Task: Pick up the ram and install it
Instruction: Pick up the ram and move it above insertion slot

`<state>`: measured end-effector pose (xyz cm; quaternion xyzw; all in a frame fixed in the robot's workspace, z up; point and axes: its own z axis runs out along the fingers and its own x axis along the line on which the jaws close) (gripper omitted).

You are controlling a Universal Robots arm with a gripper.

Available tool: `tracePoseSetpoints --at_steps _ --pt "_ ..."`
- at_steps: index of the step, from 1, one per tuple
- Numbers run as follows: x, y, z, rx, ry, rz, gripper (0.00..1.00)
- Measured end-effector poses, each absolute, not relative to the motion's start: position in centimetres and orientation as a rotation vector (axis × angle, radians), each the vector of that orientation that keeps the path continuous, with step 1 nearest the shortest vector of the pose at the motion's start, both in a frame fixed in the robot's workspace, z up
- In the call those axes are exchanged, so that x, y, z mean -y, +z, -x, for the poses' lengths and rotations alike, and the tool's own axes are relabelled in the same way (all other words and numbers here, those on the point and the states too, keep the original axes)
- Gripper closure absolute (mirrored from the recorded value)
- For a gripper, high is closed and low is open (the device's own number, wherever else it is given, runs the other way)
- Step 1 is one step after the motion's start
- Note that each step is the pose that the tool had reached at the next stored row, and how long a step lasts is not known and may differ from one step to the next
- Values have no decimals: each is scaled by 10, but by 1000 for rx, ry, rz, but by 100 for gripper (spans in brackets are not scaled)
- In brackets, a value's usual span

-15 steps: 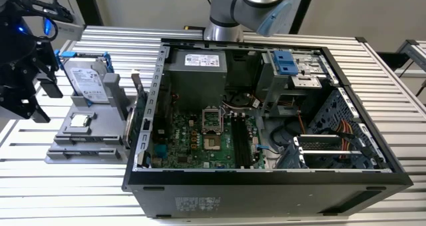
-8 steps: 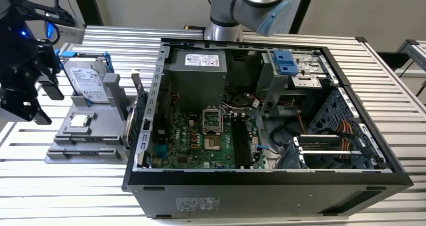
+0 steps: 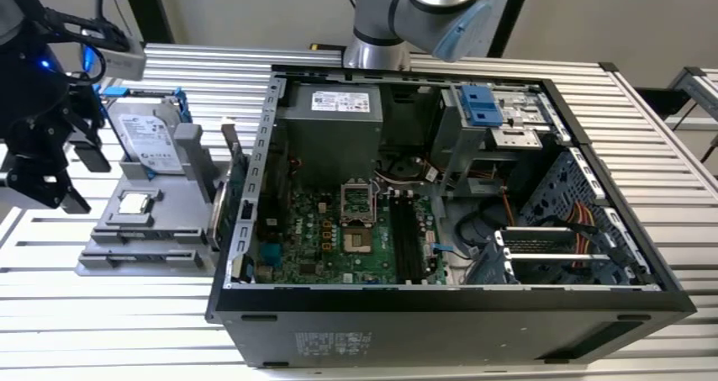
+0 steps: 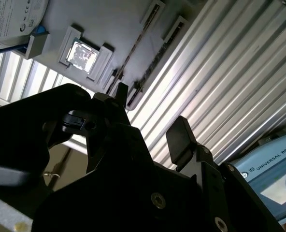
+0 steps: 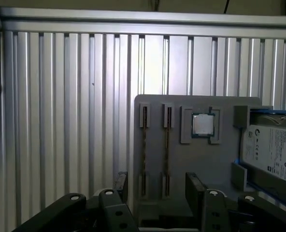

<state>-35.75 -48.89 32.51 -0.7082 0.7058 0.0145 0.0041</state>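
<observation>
Two rams stand on edge in narrow slots of the grey holder [image 5: 220,159]; they show as thin dark strips [image 5: 144,147] [image 5: 167,147] in the first wrist view and as thin lines [image 4: 133,48] in the second wrist view. In the exterior view the rams stand at the holder's front. My black gripper [image 3: 87,181] hangs at the exterior view's left, beside the holder and apart from it. It is open [image 5: 157,193] [image 4: 150,118] with nothing between its fingers [image 5: 196,186].
The holder also carries a square silver processor chip [image 5: 203,124] and a silver hard drive [image 5: 273,150] with blue handles. The open computer case [image 3: 449,305] lies at the exterior view's right, its motherboard's black slots [image 3: 404,238] facing up. Ribbed aluminium table [image 5: 61,121] surrounds everything.
</observation>
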Motion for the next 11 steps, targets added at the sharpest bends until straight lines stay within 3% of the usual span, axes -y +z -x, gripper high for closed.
tracePoseSetpoints --at_steps 11 --pt "489 317 357 -2212 45 2219 0"
